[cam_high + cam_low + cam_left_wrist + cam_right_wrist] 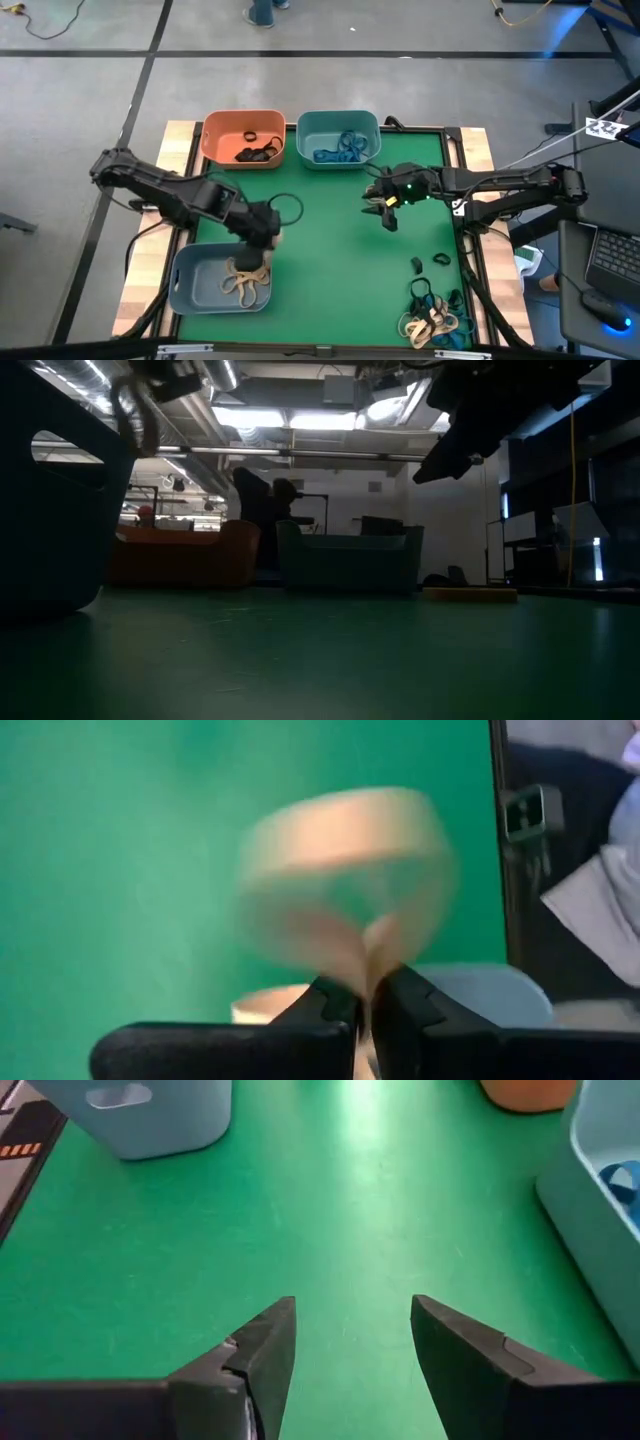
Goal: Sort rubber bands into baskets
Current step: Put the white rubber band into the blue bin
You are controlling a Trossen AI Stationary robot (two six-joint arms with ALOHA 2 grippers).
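High view first: my left gripper point(262, 243) hangs over the far rim of the grey-blue basket point(188, 285), and the left wrist view shows its fingers point(330, 1002) pinched tight on a tan rubber band point(345, 870), which loops out ahead of the fingertips, blurred. Directly under that hand, several tan bands point(245, 283) already lie in the grey-blue tub.

My right gripper point(384, 205) hovers above bare green mat point(330, 260), jaws spread and holding nothing; the right wrist view confirms only mat between the fingers. Just beyond it sits the teal basket point(308, 128) with blue bands point(340, 148) inside, and further off to its side the orange basket point(220, 125) holds black bands point(258, 150).

I'd judge the sort well under way but not finished. Well behind the right hand, toward the table's near corner, an unsorted heap point(432, 318) of mixed bands remains, with two stray black bands point(430, 263) just short of it. The held tan band is not yet dropped.
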